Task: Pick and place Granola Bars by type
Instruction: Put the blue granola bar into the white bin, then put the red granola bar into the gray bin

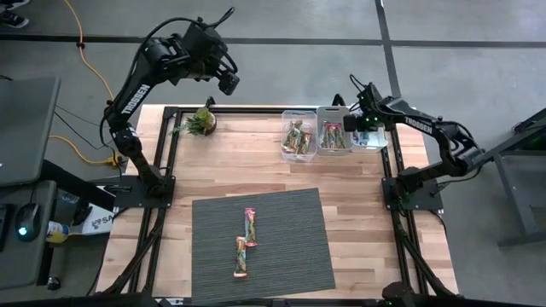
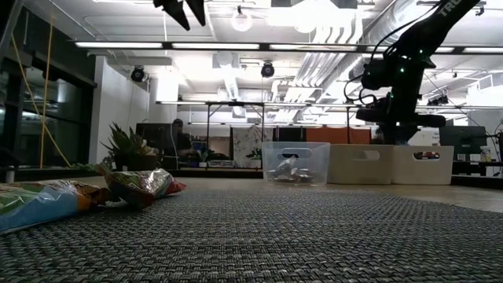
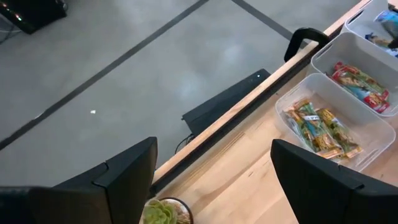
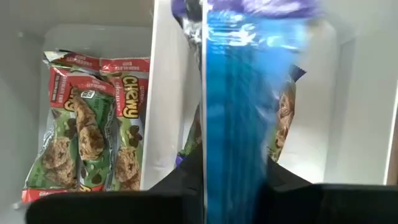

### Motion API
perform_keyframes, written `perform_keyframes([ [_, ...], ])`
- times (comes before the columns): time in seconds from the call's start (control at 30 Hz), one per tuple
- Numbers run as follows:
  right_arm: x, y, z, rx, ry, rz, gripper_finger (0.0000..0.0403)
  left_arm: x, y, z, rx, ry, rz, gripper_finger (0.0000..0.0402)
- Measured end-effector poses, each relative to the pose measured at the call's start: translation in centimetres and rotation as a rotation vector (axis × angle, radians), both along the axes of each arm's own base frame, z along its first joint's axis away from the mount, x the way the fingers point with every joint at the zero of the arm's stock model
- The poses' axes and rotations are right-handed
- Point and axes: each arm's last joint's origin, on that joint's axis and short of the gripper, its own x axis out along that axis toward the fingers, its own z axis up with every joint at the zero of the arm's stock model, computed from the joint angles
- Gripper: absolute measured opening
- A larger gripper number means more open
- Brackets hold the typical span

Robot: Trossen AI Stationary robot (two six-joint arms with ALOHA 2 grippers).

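My right gripper [image 4: 235, 186] is above the far-right white bin [image 1: 372, 136], shut on a blue granola bar [image 4: 242, 93] that points down into it. Another bar [image 4: 285, 118] lies in that bin. The middle bin [image 1: 334, 134] holds red-and-green bars [image 4: 93, 137], and the left clear bin [image 1: 299, 136] holds orange-green bars [image 3: 323, 127]. Two bars [image 1: 250, 226] [image 1: 241, 258] lie flat on the grey mat [image 1: 290, 247]. My left gripper [image 3: 214, 186] hangs open, high above the potted plant [image 1: 201, 122]. My right gripper pinches the blue bar between its two fingers at the bar's upper end [image 4: 233, 177]. The fingers come steeply from above. The bar runs on along them, hanging down inside the far-right bin; whether its lower end touches the bin floor cannot be seen.
The three bins stand in a row along the table's far edge [image 1: 256, 109], right of centre. The potted plant sits at the far left corner. Bare wood lies between the mat and the bins. A black frame rail [image 1: 175, 153] runs along each table side.
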Motion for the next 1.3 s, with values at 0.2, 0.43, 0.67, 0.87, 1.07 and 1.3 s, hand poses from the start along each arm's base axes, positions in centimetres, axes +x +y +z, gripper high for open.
perform_keyframes([
  [0.2,0.0,0.0,0.0,-0.003,0.000,-0.004,0.0090,0.0,0.0,-0.1,-0.005,0.006,-0.001,0.0312],
  [0.43,0.0,-0.1,0.1,-0.004,-0.002,-0.007,0.0129,-0.1,-0.1,-0.1,-0.012,0.008,-0.001,0.0312],
  [0.67,0.1,-0.3,2.5,-0.075,-0.032,-0.002,0.0143,0.0,-0.1,-0.1,-0.026,-0.004,-0.008,0.0311],
  [0.87,-0.2,0.5,6.6,-0.191,-0.118,0.032,0.0143,0.0,-0.1,-0.1,-0.028,-0.005,-0.009,0.0311],
  [1.07,-1.3,3.0,11.0,-0.326,-0.272,0.149,0.0136,0.0,-0.1,-0.1,-0.028,-0.004,-0.009,0.0312],
  [1.3,-3.4,7.6,14.8,-0.492,-0.454,0.337,0.0101,0.1,-0.2,-0.2,-0.061,-0.029,-0.050,0.0311],
])
